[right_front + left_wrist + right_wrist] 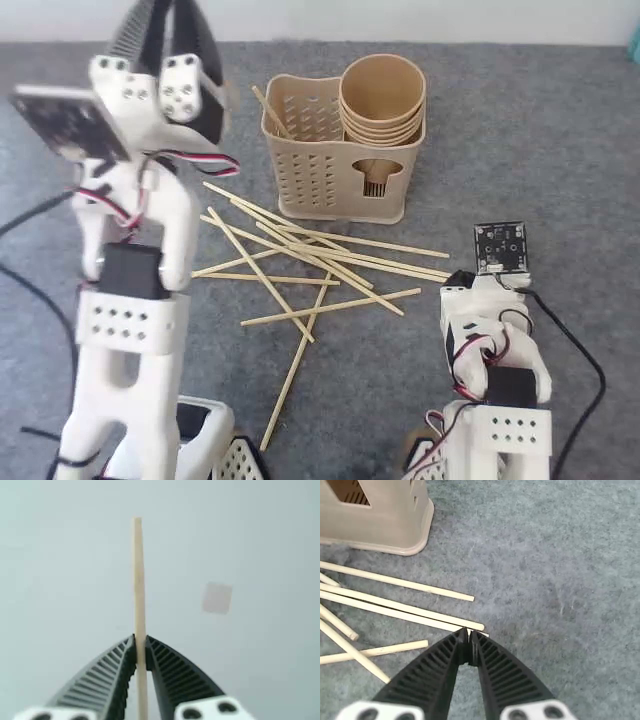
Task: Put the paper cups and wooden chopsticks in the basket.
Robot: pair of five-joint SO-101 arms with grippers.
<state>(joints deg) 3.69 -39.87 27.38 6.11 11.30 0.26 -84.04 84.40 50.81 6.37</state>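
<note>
My left gripper [140,642] is shut on a wooden chopstick [138,580] that points straight out past the fingertips, against a pale wall. In the high view the left arm [135,230] stands raised left of the basket [310,170]. A stack of paper cups [383,95] sits in the basket's right compartment, and one chopstick [270,110] leans in its left one. Several chopsticks [300,265] lie crossed on the grey carpet in front of the basket. My right gripper [469,635] is shut and empty, low over the carpet, with its tips at the ends of two chopsticks [400,607].
The right arm's base [495,400] stands at the front right, with cables trailing beside it. A corner of the basket [395,525] shows in the right wrist view. Bare grey carpet [530,140] lies right of the basket.
</note>
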